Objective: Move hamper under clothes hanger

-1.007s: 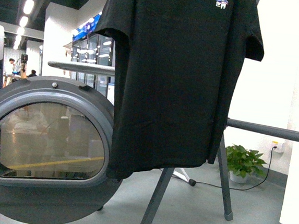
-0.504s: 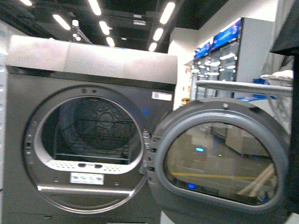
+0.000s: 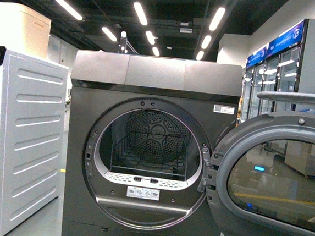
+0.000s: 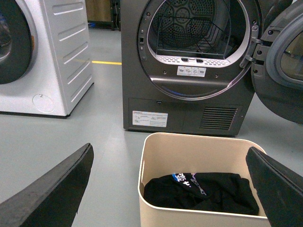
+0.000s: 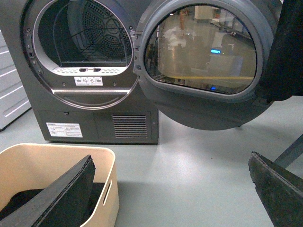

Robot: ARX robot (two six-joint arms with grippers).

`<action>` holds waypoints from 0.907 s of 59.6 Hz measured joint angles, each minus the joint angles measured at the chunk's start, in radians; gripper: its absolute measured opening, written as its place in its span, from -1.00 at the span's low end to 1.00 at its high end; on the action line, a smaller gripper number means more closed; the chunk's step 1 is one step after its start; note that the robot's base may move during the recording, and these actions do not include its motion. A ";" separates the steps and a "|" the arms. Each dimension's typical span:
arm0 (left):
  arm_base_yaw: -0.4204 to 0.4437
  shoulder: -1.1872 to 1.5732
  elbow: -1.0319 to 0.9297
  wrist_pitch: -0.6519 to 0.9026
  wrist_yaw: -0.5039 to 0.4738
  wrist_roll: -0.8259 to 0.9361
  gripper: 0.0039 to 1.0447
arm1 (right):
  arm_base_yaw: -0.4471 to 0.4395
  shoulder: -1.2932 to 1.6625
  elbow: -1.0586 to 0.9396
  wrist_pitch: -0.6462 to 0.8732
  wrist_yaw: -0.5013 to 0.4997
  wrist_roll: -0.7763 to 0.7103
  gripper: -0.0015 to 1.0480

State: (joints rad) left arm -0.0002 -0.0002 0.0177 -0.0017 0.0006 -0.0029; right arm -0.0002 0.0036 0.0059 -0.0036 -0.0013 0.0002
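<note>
The beige hamper (image 4: 189, 151) stands on the grey floor in front of the open dark-grey dryer, with black clothes (image 4: 199, 191) inside. My left gripper (image 4: 169, 150) is open above it, with one finger on each side of it and not touching. My right gripper (image 5: 170, 160) is open over bare floor, with one finger (image 5: 61, 194) over the hamper's corner (image 5: 106, 189). Of the clothes hanger, only a slanted grey leg (image 5: 289, 151) and a hanging black garment (image 5: 289, 52) show, at the edge of the right wrist view. The hamper and hanger are out of the front view.
The dark-grey dryer (image 3: 155, 84) fills the front view, its round door (image 3: 276, 178) swung open to the right. A white washing machine (image 3: 28, 140) stands to its left with a beige box (image 3: 22, 26) on top. Grey floor (image 5: 199, 156) lies between hamper and hanger leg.
The front view has swung left, from the black T-shirt on the rack to the dryer. The rack and shirt have left that view, and the white washer has come in.
</note>
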 joint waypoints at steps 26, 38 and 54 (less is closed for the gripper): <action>0.000 0.000 0.000 0.000 0.000 0.000 0.88 | 0.000 0.000 0.000 0.000 0.000 0.000 0.85; 0.000 0.000 0.000 0.000 0.000 0.000 0.88 | 0.000 0.000 0.000 0.000 0.000 0.000 0.85; 0.000 0.000 0.000 0.000 0.000 0.000 0.88 | 0.000 0.000 0.000 0.000 0.000 0.000 0.85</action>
State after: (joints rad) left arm -0.0002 -0.0002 0.0177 -0.0017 0.0002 -0.0029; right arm -0.0002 0.0036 0.0059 -0.0036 -0.0010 0.0002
